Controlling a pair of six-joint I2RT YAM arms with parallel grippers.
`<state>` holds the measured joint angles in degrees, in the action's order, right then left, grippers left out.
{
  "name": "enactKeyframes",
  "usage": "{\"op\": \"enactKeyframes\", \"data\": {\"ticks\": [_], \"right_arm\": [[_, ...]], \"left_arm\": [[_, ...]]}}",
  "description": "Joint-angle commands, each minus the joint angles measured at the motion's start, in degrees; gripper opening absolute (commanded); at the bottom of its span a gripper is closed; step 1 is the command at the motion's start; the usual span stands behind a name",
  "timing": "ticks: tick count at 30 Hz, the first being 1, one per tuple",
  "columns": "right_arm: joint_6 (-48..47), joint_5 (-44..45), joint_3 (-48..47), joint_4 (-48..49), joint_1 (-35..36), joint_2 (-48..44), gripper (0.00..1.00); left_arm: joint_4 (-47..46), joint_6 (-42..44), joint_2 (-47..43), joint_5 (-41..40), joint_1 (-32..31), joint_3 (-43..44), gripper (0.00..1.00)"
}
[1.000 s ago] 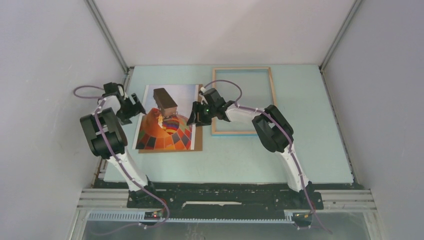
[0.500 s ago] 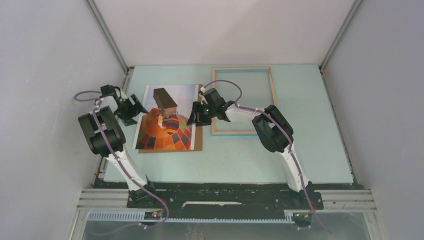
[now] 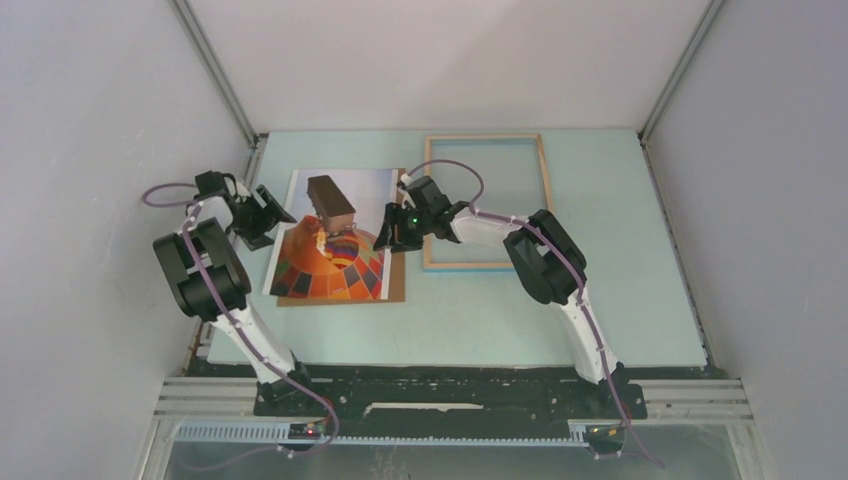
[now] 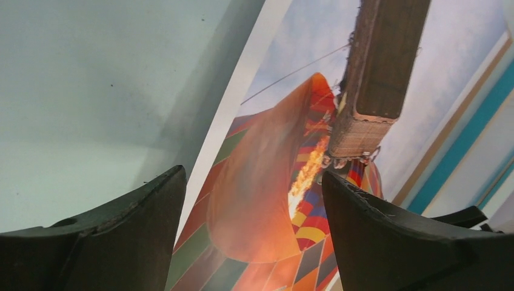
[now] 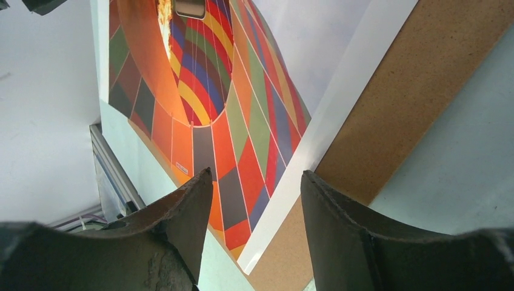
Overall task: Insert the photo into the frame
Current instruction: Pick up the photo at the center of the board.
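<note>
Top external view: the photo (image 3: pixel 335 262) lies face up on a brown backing board (image 3: pixel 396 286). The frame (image 3: pixel 486 138) rests flat just right of the photo, wood side up. The left gripper (image 3: pixel 270 217) sits at the photo's left edge, jaws spread wide and holding nothing. The right gripper (image 3: pixel 384 240) is at the photo's right edge with its jaws apart. It possibly brushes the print, but contact is unclear.

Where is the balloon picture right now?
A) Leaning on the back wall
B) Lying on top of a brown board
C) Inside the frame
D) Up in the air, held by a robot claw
B: the picture lies on the brown board, whose edge peeks out beside it, while the frame sits apart with only table showing through it.
</note>
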<state>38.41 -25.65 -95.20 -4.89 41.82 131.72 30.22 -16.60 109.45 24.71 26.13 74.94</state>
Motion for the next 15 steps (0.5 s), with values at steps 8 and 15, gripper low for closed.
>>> {"op": "enactKeyframes", "data": {"ticks": [8,15], "right_arm": [[-1.82,0.34,-1.62,-1.07,0.72,1.79,0.63],[-1.69,0.34,-1.66,-0.94,0.73,1.70,0.63]], "left_arm": [[-0.64,-3.82,-6.57,6.14,0.85,-3.12,0.84],[-0.16,-5.06,-6.53,8.65,1.03,-4.58,0.81]]}}
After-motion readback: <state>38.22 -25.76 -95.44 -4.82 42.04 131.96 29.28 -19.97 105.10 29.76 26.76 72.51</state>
